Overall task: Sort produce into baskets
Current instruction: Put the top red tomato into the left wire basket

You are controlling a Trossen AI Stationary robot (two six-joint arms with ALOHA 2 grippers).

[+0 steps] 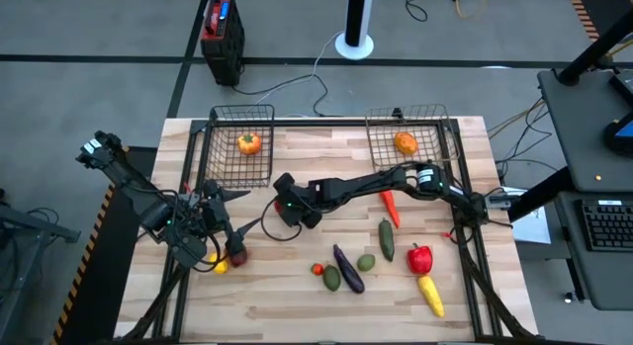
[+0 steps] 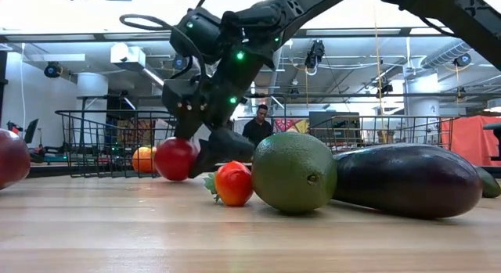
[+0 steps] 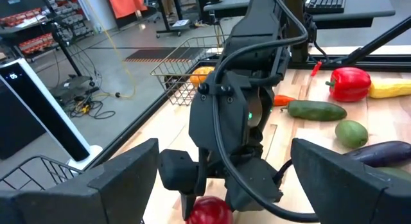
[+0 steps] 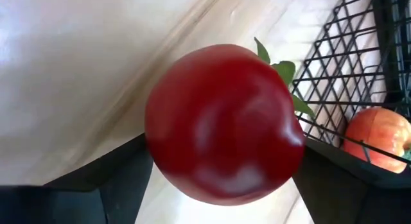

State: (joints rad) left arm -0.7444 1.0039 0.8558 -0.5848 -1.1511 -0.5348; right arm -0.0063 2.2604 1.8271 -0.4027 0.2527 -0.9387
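Open, with a red apple (image 4: 225, 124) between both fingers, right claw (image 1: 287, 209) just above mid-desk (image 1: 297, 296), near the left wire basket (image 1: 240, 139). Waiting at desk's left edge, left claw (image 1: 226, 236), fingers spread apart.

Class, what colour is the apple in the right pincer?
Red; the round red apple shows best in the right wrist view.

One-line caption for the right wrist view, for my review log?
Right gripper open around a red apple above the wooden table, beside a wire basket holding an orange fruit.
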